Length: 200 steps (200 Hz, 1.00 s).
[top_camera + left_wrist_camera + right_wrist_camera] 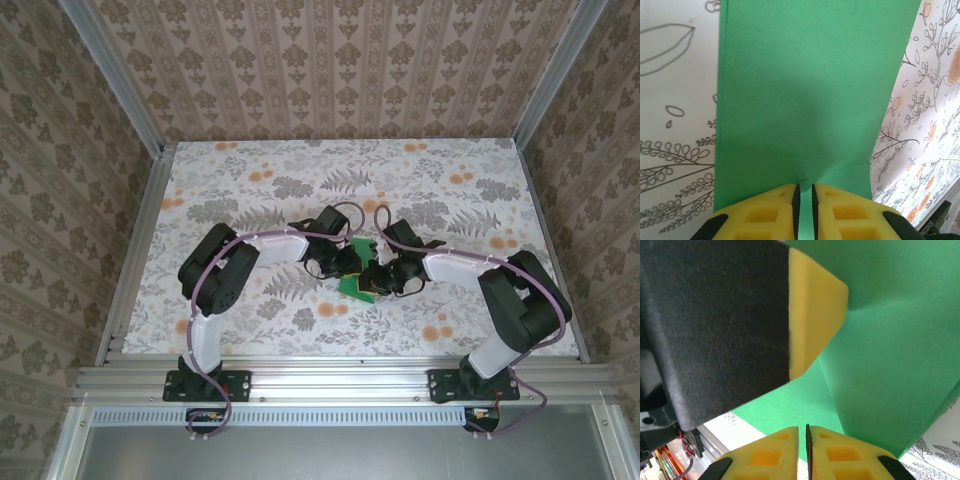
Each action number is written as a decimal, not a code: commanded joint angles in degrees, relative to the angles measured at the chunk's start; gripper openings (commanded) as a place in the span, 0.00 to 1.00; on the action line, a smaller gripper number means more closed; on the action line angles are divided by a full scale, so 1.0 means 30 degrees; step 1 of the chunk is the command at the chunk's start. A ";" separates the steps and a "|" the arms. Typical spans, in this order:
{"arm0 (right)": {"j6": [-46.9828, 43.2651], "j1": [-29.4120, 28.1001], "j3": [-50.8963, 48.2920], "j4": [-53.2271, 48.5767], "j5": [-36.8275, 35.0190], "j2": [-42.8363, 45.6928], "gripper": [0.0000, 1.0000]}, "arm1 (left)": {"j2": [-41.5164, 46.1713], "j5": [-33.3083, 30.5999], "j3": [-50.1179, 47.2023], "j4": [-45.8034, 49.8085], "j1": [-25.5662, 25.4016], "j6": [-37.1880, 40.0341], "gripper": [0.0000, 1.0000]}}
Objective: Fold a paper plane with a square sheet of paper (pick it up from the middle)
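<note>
The green sheet of paper [354, 286] is lying on the flowered table [300, 180] at its centre, between both arms. In the left wrist view the paper [810, 90] runs away from the yellow fingers, and a folded layer's edge crosses just ahead of their tips. My left gripper [804, 192] is slightly open over the paper, with a strip of green showing between its pads. My right gripper [802, 432] is slightly open at a lower edge of the paper [890, 350], which bends in a crease above it. The left gripper's black-and-yellow finger [812, 305] presses on the sheet close in front.
Patterned walls and an aluminium frame [140, 260] enclose the table on three sides. A metal rail [330, 380] with both arm bases runs along the near edge. Both forearms angle inward, so the grippers nearly touch.
</note>
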State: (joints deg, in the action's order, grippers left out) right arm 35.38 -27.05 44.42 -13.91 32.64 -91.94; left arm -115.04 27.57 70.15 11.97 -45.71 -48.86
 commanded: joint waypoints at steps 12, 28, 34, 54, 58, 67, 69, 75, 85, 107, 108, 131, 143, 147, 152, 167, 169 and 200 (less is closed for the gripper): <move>-0.0073 -0.0066 0.0254 -0.1470 0.0303 -0.0752 0.15 | -0.0345 -0.0402 0.0054 0.1429 -0.0143 0.0555 0.18; -0.0190 -0.0066 0.0103 -0.1691 0.0226 -0.0788 0.16 | -0.0357 -0.0402 0.0082 0.1479 -0.0142 0.0613 0.18; -0.0168 -0.0045 0.0025 -0.1649 0.0237 -0.0788 0.16 | -0.0353 -0.0427 0.0088 0.1514 -0.0128 0.0639 0.18; -0.0092 -0.0044 -0.0202 -0.1316 0.0576 -0.0991 0.17 | -0.0342 -0.0431 0.0054 0.1509 -0.0145 0.0641 0.18; -0.0102 -0.0037 -0.0217 -0.1283 0.0596 -0.1090 0.17 | -0.0376 -0.0431 0.0062 0.1500 -0.0141 0.0644 0.18; -0.0103 -0.0037 -0.0291 -0.1255 0.0518 -0.1277 0.17 | -0.0378 -0.0402 0.0052 0.1500 -0.0143 0.0675 0.18; -0.0102 -0.0022 -0.0302 -0.1208 0.0516 -0.1321 0.17 | -0.0381 -0.0402 0.0054 0.1514 -0.0136 0.0673 0.18; -0.0077 -0.0017 -0.0356 -0.1193 0.0490 -0.1454 0.17 | -0.0410 -0.0402 0.0056 0.1518 -0.0143 0.0702 0.18; -0.0075 0.0014 -0.0473 -0.1143 0.0436 -0.1633 0.17 | -0.0412 -0.0402 0.0054 0.1534 -0.0136 0.0728 0.18; -0.0040 0.0069 -0.0770 -0.1248 0.0166 -0.1759 0.17 | -0.0353 -0.0460 0.0055 0.1607 -0.0139 0.0752 0.18; -0.0042 0.0075 -0.0787 -0.1264 0.0165 -0.1757 0.17 | -0.0353 -0.0475 0.0055 0.1607 -0.0141 0.0756 0.18; -0.0069 0.0139 -0.0706 -0.1522 0.0241 -0.1356 0.17 | -0.0353 -0.0490 0.0018 0.1637 -0.0143 0.0804 0.18; -0.0066 0.0124 -0.0517 -0.1754 0.0381 -0.0852 0.17 | -0.0353 -0.0490 0.0024 0.1707 -0.0121 0.0818 0.18; -0.0067 0.0134 -0.0462 -0.1839 0.0419 -0.0651 0.17 | -0.0338 -0.0490 0.0032 0.1710 -0.0142 0.0844 0.18; -0.0116 0.0138 -0.0384 -0.1956 0.0552 -0.0461 0.17 | -0.0353 -0.0518 0.0025 0.1719 -0.0143 0.0847 0.18; -0.0213 0.0139 -0.0421 -0.2125 0.0977 0.0178 0.17 | -0.0324 -0.0534 0.0054 0.1746 -0.0143 0.0872 0.18; -0.0203 0.0139 -0.0445 -0.2107 0.1004 0.0259 0.17 | -0.0324 -0.0523 0.0054 0.1766 -0.0143 0.0868 0.18; -0.0375 0.0166 -0.1025 -0.1843 0.1360 -0.0005 0.17 | -0.0382 -0.0519 0.0172 0.1845 -0.0141 0.0906 0.17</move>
State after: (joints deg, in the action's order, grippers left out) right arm 34.70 -26.83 43.38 -17.58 34.59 -91.92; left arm -115.04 27.46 70.37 12.91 -45.74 -47.75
